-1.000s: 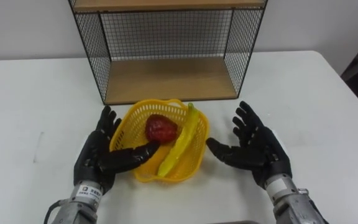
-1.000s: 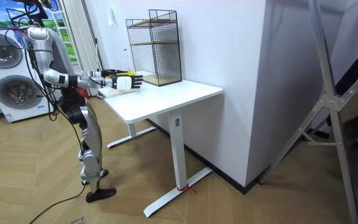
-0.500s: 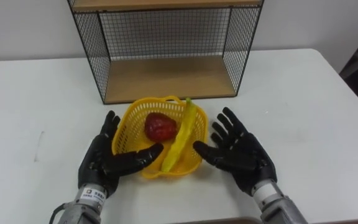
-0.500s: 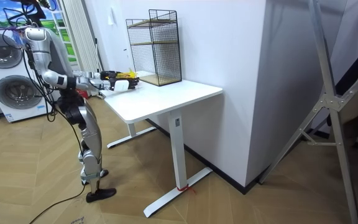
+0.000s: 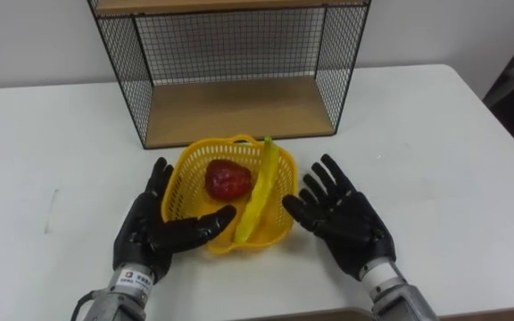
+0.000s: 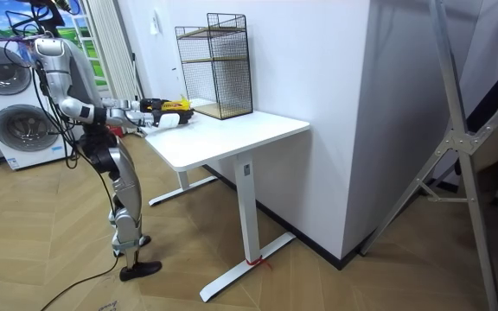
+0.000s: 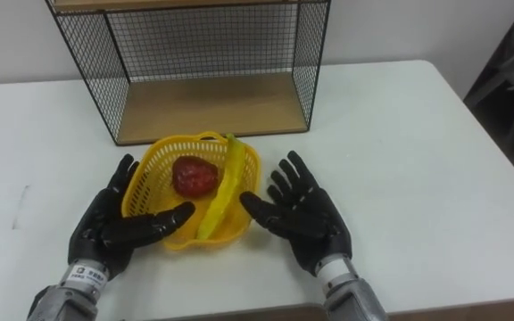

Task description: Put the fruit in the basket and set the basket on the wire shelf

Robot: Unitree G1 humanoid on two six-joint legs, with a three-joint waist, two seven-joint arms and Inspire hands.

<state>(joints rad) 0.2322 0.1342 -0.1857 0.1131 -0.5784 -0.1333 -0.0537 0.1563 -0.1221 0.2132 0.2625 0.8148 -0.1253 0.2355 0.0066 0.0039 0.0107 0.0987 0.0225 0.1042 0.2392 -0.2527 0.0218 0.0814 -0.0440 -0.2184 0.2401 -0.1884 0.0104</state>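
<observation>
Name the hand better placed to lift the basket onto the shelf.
Left, narrowly: the left hand lies open against the basket, thumb along its near rim. The right hand is open close beside the opposite side, so a two-handed lift seems likely.

We see bright, even light, seemingly from overhead, the white worktop [image 5: 435, 152] lit flat, a faint soft shadow hugging the basket [image 5: 184, 185].
</observation>
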